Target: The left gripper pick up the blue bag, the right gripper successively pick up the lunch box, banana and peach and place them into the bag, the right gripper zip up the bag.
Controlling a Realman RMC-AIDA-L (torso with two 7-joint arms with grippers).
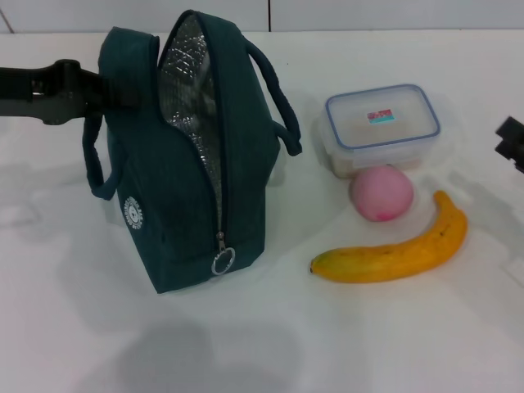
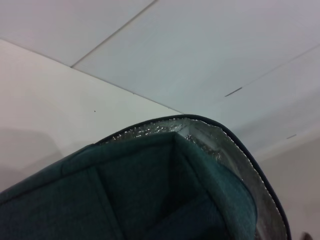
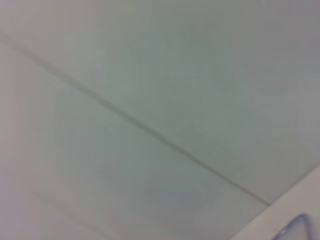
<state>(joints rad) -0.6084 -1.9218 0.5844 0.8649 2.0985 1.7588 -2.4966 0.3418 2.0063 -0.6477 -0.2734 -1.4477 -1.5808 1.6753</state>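
White table [image 1: 246, 344], pale tiled wall [image 1: 368, 12] behind — thin dark seams

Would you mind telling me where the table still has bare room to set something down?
The widest bare stretch of table lies in front of the bag and banana. Another lies to the bag's left, below the left tool at its side. It is crowded to the right of the bag: lunch box, peach and banana sit close together.

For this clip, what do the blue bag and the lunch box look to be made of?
The blue bag: woven-looking dark teal fabric with a matte face; its open top shows a shiny, quilted silver lining, likely foil, and a metal ring zipper pull. The lunch box: seemingly clear, glossy plastic, since its inside shows through the blue-rimmed lid.
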